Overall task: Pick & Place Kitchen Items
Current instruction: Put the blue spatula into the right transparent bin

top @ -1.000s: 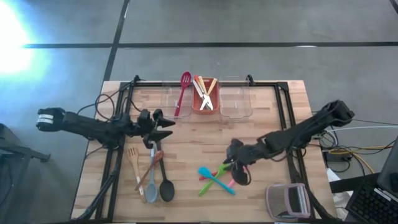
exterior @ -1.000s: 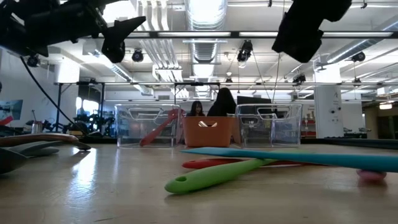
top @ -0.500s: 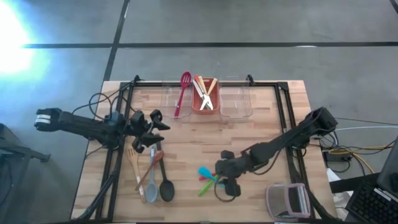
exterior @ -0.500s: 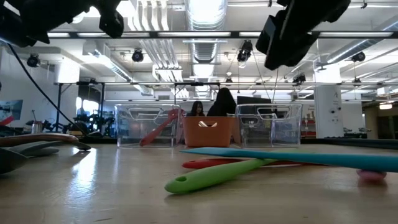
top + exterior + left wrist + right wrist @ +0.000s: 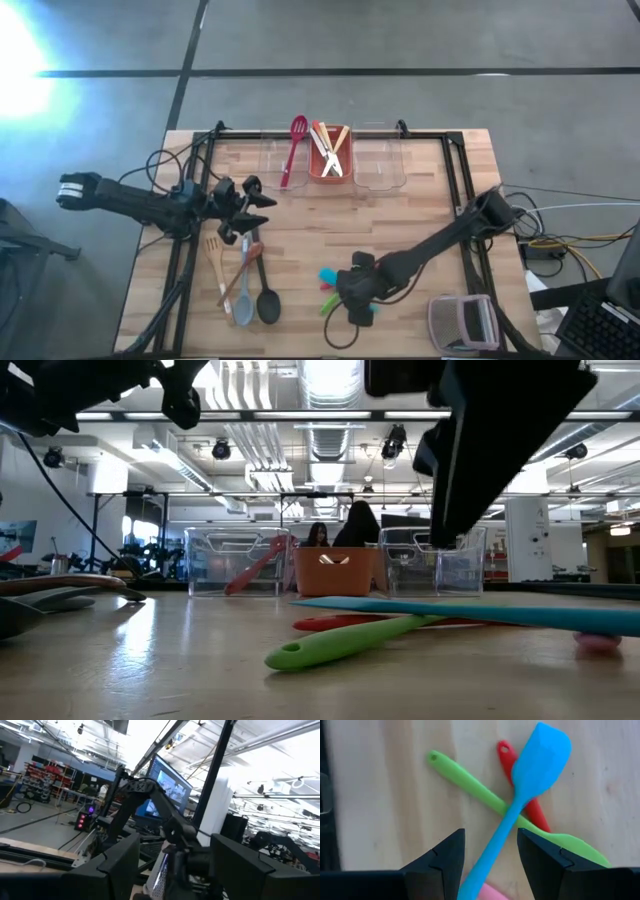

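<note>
blue spatula (image 5: 530,785) crossing green spatula (image 5: 470,782), red one (image 5: 532,810) beneath

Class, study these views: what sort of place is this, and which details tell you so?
Probably a robotics lab or workshop, not a kitchen. Exposed ceiling ducts and strip lights run overhead, a computer monitor glows beyond the table, and two robot arms work at a bare wooden table.

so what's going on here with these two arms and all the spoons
The right gripper hangs open right above the blue spatula, which lies across the green and red ones near the table's front; nothing is held. The left gripper hovers open over the left side, above the big spoons. At the back, the red bin holds utensils.
</note>
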